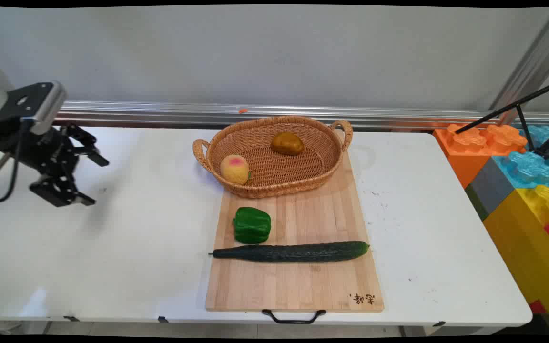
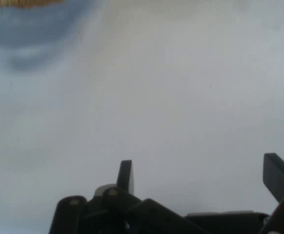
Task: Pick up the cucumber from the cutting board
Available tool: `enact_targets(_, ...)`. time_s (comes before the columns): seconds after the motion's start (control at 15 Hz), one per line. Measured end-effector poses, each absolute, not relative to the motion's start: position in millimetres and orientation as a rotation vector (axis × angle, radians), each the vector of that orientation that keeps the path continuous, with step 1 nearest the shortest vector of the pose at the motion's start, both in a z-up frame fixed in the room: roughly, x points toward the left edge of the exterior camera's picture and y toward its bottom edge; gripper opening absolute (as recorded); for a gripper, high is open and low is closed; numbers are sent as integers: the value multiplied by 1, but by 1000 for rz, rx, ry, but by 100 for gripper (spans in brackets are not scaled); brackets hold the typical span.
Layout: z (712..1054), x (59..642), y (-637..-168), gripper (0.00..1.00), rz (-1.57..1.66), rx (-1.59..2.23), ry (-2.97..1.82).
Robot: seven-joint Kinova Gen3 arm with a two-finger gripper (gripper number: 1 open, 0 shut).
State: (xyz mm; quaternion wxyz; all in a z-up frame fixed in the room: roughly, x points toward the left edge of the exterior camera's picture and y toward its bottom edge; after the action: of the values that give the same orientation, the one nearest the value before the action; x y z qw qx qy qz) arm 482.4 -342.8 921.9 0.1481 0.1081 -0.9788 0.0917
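Well apart, empty jaws (image 1: 94,180) face bare white table.

Green pepper (image 1: 251,225), dark green cucumber (image 1: 291,252), tan woven basket (image 1: 274,183).
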Motion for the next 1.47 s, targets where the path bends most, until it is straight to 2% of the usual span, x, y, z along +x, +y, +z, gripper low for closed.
enact_targets(0.33, 917, 430, -336, 100, 225, 354, -2731)
enact_targets(0.93, 914, 262, -313, 100, 207, 338, -2671)
enact_targets(1.2, 898, 204, -313, 100, 240, 307, -2658)
enact_targets(1.47, 865, 154, -330, 100, 305, 267, -2652)
